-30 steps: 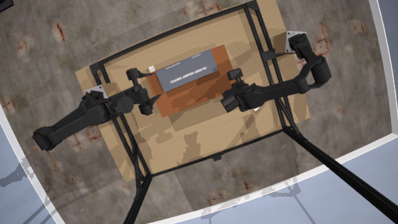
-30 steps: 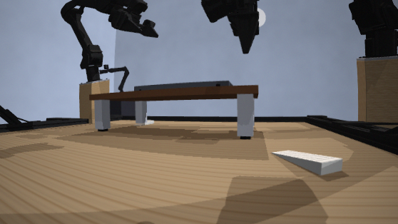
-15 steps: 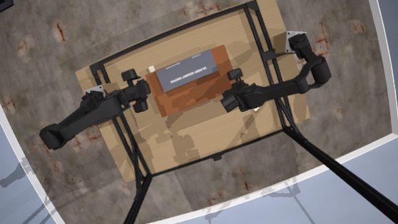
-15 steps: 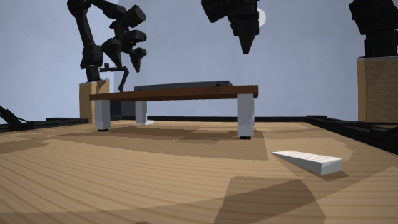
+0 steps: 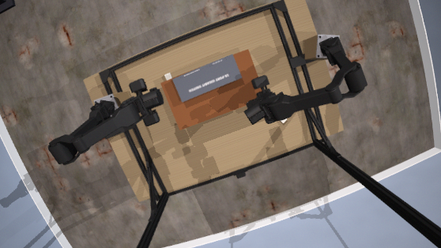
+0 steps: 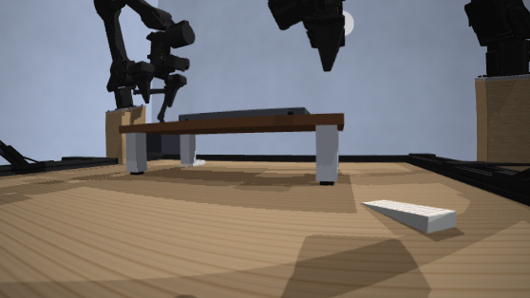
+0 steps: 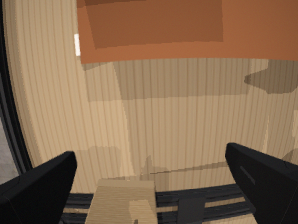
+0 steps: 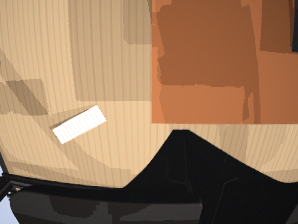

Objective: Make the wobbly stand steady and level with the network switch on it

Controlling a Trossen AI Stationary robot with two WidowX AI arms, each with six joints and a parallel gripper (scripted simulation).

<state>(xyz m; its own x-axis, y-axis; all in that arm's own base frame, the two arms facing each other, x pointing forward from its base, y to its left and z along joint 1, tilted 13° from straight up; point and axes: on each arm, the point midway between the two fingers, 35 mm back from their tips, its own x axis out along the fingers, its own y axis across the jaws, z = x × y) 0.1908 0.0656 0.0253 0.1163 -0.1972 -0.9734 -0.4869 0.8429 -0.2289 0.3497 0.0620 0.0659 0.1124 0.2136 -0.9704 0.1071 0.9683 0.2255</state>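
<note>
From above, network switch (image 5: 207, 77) (image 6: 247, 113) on the orange-brown stand (image 5: 186, 118) (image 6: 237, 125) (image 7: 260, 47) (image 8: 200, 107), between left gripper (image 5: 144, 102) (image 6: 155, 109) (image 7: 150, 150), released, and right gripper (image 5: 265, 99) (image 6: 327, 70) (image 8: 181, 131), clenched on nothing. From outside, one white wedge (image 6: 413, 215) (image 8: 80, 124) on the tabletop (image 5: 221, 158) (image 6: 190, 237) (image 7: 175, 125) (image 8: 115, 135), near and right, apart from the stand; another pale wedge (image 5: 167, 76) (image 6: 199, 162) (image 7: 77, 45) by the far leg (image 6: 188, 149). In the left wrist view, spread fingers beyond the stand's edge; in the right, closed fingers beside it.

A flat rectangular stand top (image 5: 209, 114) (image 6: 237, 124) (image 7: 160, 30) (image 8: 200, 105) that was rust-orange, blocky square-sided legs (image 6: 327, 152) that were pale grey, a slim box-shaped network switch (image 5: 207, 79) (image 6: 247, 113) that was slate grey with white lettering, a ridged wedge (image 6: 413, 214) (image 8: 80, 124) that was white, a flat wooden table (image 5: 237, 158) (image 6: 190, 237) (image 7: 175, 120) (image 8: 110, 145) that was tan with fine stripes
</note>
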